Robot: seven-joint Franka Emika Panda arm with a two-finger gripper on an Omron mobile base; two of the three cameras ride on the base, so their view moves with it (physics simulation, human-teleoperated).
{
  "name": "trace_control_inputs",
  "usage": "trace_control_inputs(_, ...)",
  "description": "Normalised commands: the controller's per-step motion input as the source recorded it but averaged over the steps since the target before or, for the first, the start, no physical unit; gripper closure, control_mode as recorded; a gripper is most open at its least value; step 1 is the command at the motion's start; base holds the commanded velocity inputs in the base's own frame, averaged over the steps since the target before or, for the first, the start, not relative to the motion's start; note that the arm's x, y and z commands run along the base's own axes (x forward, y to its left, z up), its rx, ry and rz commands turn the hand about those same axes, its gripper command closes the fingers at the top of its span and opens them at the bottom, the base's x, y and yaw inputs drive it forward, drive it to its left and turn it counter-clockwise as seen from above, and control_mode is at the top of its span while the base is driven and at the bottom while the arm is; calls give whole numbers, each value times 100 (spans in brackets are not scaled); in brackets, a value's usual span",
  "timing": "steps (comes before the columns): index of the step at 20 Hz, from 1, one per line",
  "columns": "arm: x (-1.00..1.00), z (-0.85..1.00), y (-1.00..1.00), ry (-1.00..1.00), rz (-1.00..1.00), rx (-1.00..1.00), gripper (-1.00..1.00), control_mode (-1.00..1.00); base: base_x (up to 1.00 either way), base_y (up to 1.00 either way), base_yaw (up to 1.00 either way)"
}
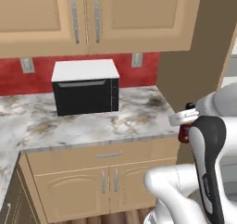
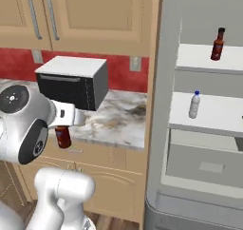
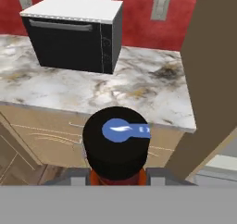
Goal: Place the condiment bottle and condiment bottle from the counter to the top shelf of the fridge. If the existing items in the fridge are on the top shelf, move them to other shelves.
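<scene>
The gripper (image 3: 118, 179) is pinching a condiment bottle (image 3: 116, 146) just under its black cap, its fingers pressed against the neck on both sides, seen from straight above in the hand view. In the left base view this held bottle (image 1: 184, 131) hangs beside the white arm, clear of the counter (image 1: 83, 121), off the counter's front edge and well to the right of the black microwave (image 1: 85, 86). The right base view shows the same bottle below the hand, in front of the cabinet doors under the counter, left of the fridge (image 2: 199, 129).

Inside the fridge, a second condiment bottle (image 2: 218, 44) already stands upright on the top shelf (image 2: 199, 58). The water bottle (image 2: 194, 105) stands on the lower shelf (image 2: 209, 115), below the top one and above the grey drawer (image 2: 204, 165).

So, by my reading, one bottle is delivered, the top shelf is freed of the water bottle, and the step in hand is carrying the last bottle across. The next move calls for swinging right past the fridge's side wall, raising the bottle to top-shelf height, and setting it down upright with room to spare from the bottle already there.
</scene>
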Motion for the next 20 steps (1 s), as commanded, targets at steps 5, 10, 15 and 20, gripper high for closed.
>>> trace_control_inputs(5,0,0,0,0,0,0,100,100,-56,-99,-15)
trace_control_inputs(10,0,0,0,0,0,0,100,100,10,-87,-18)
trace_control_inputs(15,0,0,0,0,0,0,100,100,30,-39,-7)
trace_control_inputs(20,0,0,0,0,0,0,100,100,26,-64,-13)
